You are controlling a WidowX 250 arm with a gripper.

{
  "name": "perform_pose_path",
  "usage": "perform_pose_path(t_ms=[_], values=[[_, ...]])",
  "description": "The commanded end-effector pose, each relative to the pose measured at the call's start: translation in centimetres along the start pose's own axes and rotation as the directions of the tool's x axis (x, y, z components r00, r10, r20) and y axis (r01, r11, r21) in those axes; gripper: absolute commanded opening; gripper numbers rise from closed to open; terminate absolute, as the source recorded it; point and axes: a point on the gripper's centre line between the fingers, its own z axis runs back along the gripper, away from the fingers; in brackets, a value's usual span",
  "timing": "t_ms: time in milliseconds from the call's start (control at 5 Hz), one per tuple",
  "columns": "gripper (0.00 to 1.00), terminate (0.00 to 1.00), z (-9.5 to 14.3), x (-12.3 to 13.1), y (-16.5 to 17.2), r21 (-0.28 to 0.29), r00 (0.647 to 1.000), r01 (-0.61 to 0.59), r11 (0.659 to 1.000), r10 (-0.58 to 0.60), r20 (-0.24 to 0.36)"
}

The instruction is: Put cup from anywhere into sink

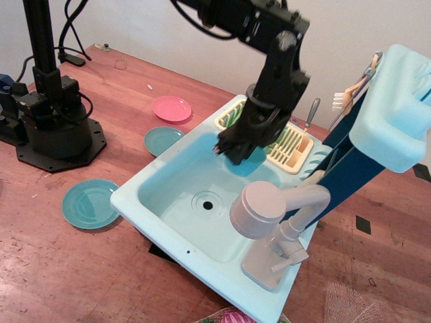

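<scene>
My black gripper (237,152) is shut on the small teal cup (248,161) and holds it just above the back of the light-blue sink (151,180), over the basin and in front of the dish rack. The arm hides most of the cup; only its lower teal side shows. The basin's round drain (207,204) lies below and to the left of the cup. The grey faucet (269,208) stands at the sink's front right.
A cream dish rack (291,149) with a green board sits behind the gripper. A pink plate (171,108) and two teal saucers (162,140) (89,202) lie on the wooden table left of the sink. A black stand (50,128) is at far left.
</scene>
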Motion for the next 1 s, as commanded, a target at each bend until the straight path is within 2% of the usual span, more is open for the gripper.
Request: perform_pose_path(t_ms=[0,200,400,600,800], values=[[0.00,0.00,-1.8,-1.0,-1.6,-0.055,1.000,0.008,0.998,-0.008,0.004],[1.00,0.00,-1.7,-2.7,-1.6,-0.052,0.996,-0.066,0.996,0.069,0.051],[1.00,0.00,2.4,-4.7,2.1,0.054,0.997,-0.081,0.995,0.080,0.024],[1.00,0.00,5.3,-6.9,3.5,0.129,0.992,-0.125,0.984,0.126,0.002],[1.00,1.00,7.8,-9.6,4.5,0.167,0.984,-0.163,0.972,0.174,-0.051]])
